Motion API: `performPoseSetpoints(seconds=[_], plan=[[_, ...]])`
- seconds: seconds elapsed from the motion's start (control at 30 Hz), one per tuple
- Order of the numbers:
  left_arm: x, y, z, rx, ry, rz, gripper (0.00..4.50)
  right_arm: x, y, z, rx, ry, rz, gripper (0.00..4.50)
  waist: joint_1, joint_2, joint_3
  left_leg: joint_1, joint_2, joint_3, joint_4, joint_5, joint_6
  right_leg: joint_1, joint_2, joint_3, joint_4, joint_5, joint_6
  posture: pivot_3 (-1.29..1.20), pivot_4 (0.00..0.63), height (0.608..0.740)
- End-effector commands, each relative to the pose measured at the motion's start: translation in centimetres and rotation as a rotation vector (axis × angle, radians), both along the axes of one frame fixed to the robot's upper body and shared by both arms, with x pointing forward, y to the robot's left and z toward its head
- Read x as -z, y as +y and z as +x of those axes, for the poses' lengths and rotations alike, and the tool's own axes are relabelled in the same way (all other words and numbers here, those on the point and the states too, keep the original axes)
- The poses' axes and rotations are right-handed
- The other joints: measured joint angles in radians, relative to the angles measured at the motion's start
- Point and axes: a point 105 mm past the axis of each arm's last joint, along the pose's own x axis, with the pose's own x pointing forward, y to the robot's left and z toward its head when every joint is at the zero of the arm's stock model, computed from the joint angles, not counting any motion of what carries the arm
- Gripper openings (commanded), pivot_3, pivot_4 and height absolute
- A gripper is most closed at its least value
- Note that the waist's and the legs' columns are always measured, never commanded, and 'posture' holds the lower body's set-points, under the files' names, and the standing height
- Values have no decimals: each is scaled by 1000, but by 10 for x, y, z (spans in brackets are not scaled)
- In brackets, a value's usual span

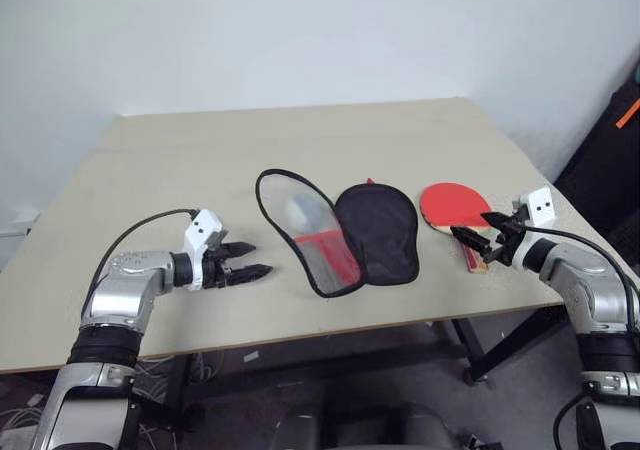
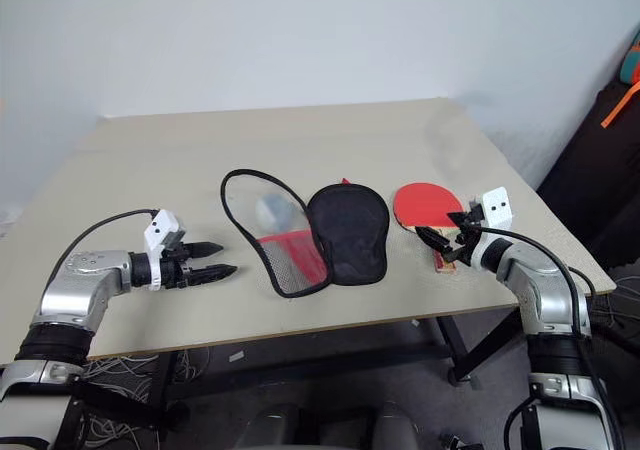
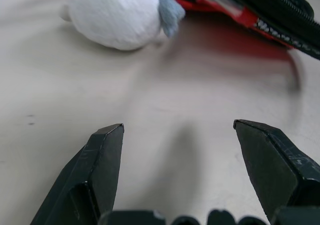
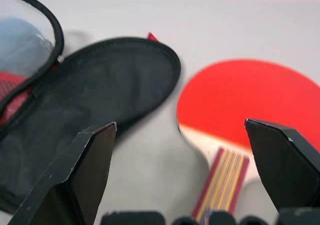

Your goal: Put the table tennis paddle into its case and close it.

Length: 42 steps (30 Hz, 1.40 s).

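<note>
- table tennis paddle (image 1: pixel 458 208) lies flat on table (image 1: pixel 300 140), just right of the case (image 1: pixel 340 232), which is unzipped and spread open
- handle points toward right gripper (image 1: pixel 478 239), just in front of its jaws
- right gripper spread wide, empty
- left gripper (image 1: pixel 245 259) also open, empty, left of the case, well apart from paddle

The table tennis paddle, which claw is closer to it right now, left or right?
Right. The right claw hovers open just over the table tennis paddle, at its handle. The left claw, also open, sits across the open case from it.
</note>
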Motion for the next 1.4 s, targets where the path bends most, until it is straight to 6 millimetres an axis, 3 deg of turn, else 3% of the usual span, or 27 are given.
performPoseSetpoints(seconds=[0.03,0.33,0.57,0.7,0.9,1.1,1.4], plan=[[-8,-14,7,56,-40,1,3727,-21,-8,-3,17,-71,-20,4468,0,0,0,0,0,0,0,0,0,0,0,0,0,0,0,0,0,740],[-7,-29,12,90,-41,-33,3727,-21,-16,-20,39,-49,-25,4468,0,-1,0,0,0,0,0,0,0,1,0,0,0,0,0,0,0,740],[-10,-29,3,118,-36,-28,3727,-18,-27,-16,99,-35,-33,4468,-1,-1,1,0,0,0,1,0,0,1,0,0,0,0,0,0,0,740],[-15,-20,-7,128,-21,-7,3727,-7,-34,-5,160,13,-35,4468,-3,-2,1,0,0,0,1,0,0,1,0,0,0,0,0,0,0,740],[-27,-19,-21,182,-19,19,3727,12,-33,25,236,76,-66,4468,-4,-2,2,0,1,0,1,0,0,-1,0,0,0,0,0,0,0,740],[-18,-28,-16,190,-18,14,3727,26,-27,43,258,154,-67,4468,-1,-2,2,0,0,0,0,0,0,-1,0,-1,0,0,0,0,0,740],[2,-38,-14,178,18,-13,3727,42,-27,48,276,255,-103,4468,-3,-2,2,1,1,2,2,0,0,2,2,1,2,0,0,0,0,740]])
